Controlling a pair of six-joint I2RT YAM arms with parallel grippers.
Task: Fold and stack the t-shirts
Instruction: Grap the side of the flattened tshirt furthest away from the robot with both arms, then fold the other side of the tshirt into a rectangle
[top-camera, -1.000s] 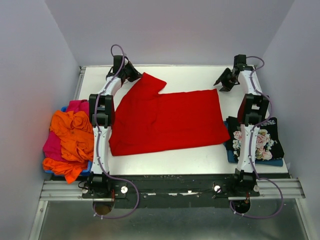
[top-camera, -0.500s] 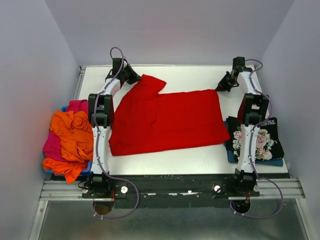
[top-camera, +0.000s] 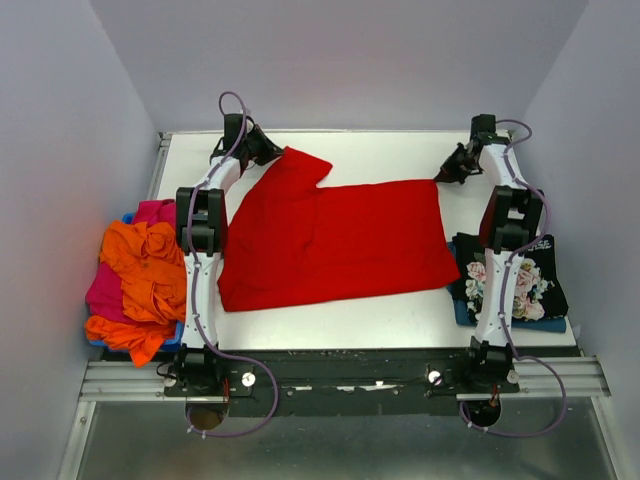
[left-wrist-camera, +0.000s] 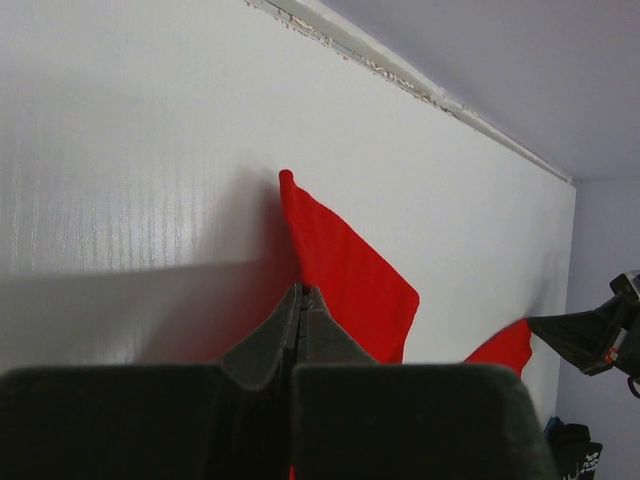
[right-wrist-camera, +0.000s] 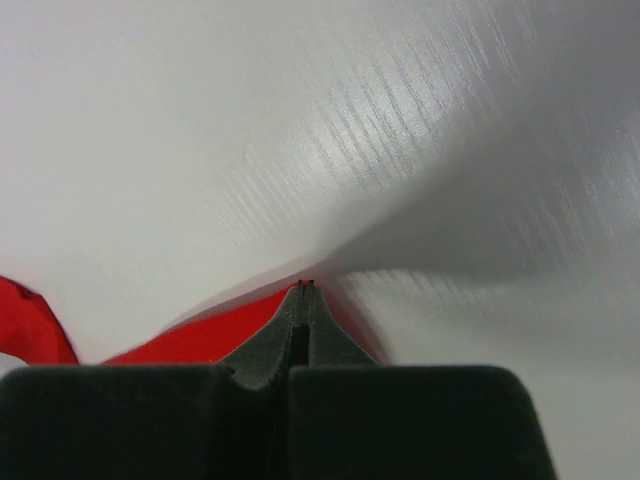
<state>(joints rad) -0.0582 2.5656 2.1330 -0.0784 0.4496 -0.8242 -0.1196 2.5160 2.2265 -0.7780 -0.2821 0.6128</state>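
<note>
Red t-shirt (top-camera: 330, 240): spread flat across the middle of the counter (top-camera: 380, 150), one sleeve pointing to the far left corner, hem edge to the right

Left tool (top-camera: 268, 152): jaws together, clamped on the far-left sleeve end of the red t-shirt, low at the cloth

Right tool (top-camera: 440, 178): jaws together on the far-right corner of the same shirt; I read it as a thin pinch right at the edge

Why held so: I have both far corners pinched, so I judge the far edge is set to be lifted and carried toward the near edge for the first fold

Unfolded heap: orange t-shirt (top-camera: 145, 260) crumpled on top of a magenta-pink t-shirt (top-camera: 105, 285) at the left edge, well apart from the work

Folded stack: black floral t-shirt (top-camera: 530, 285) at the right edge, beside the right arm, on something blue I cannot identify

Top view gives: whole layout and which corner each tool has; too small to confirm grip

Left wrist gives: red cloth running out from between the closed tips, so that hold is sure; the right tool shows far off at the other corner

Right wrist gives: only a sliver of red at the tips, blurred; grip depth unclear

Risk: the right corner could slip on the lift
</note>
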